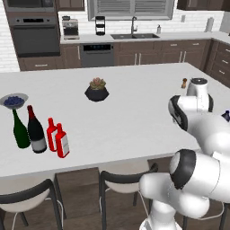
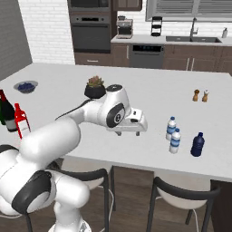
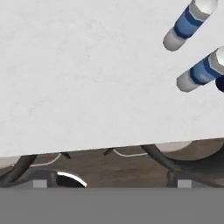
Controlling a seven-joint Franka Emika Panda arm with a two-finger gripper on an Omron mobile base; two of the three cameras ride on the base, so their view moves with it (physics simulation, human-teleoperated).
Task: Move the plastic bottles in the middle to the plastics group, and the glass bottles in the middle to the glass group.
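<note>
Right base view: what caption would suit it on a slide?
White arm's gripper hovers over the island counter beside two water bottles and a dark blue bottle.

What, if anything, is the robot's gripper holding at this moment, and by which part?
Nothing is held. The gripper hangs over bare island counter, apart from the two water bottles, and the hand view shows nothing between its fingers.

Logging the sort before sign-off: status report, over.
Gripper over bare counter, holding nothing, jaws hidden. Two red bottles beside the wine bottles. Two water bottles beside the dark blue bottle. Nothing in the way.
</note>
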